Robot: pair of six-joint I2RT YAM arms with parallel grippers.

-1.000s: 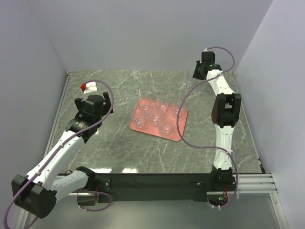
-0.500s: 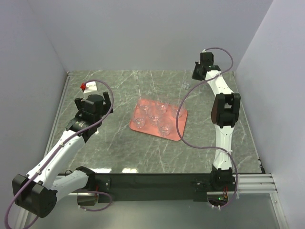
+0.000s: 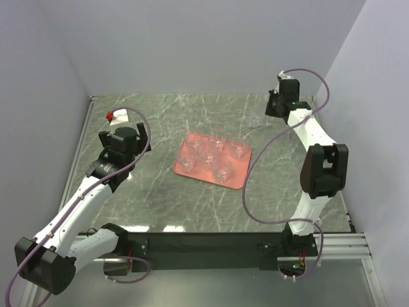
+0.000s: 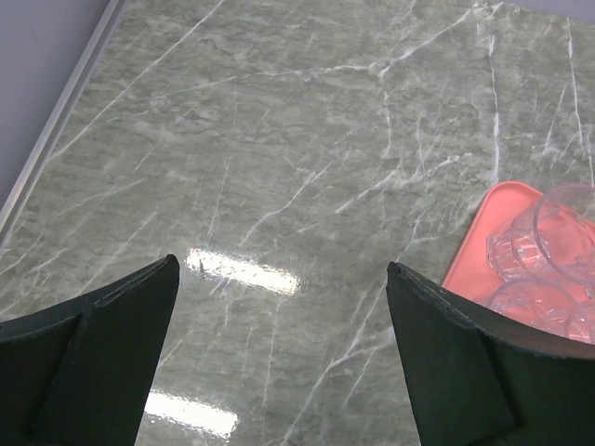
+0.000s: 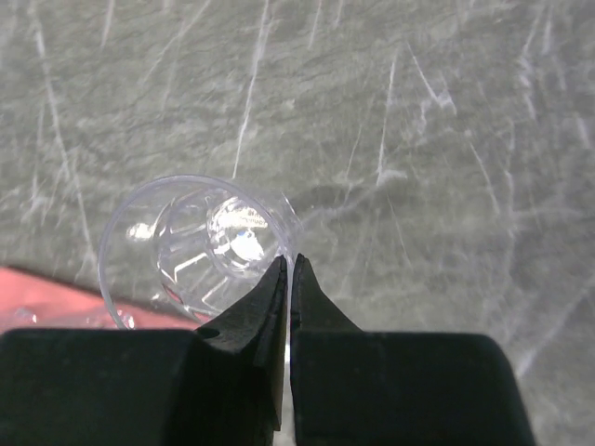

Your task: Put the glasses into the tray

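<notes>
Swung outward since a second ago, the right arm's elbow now stands closer to the right wall, and its fingers have closed. At mid-worktop lies the tray, with six glasses standing in it. Left of the tray, the left end effector hovers over bare marble, fingers spread wide. Farthest back, the right end effector is pressed together, pinching the rim of a seventh glass just beyond the tray's far right corner. Whether that one is lifted is unclear.
</notes>
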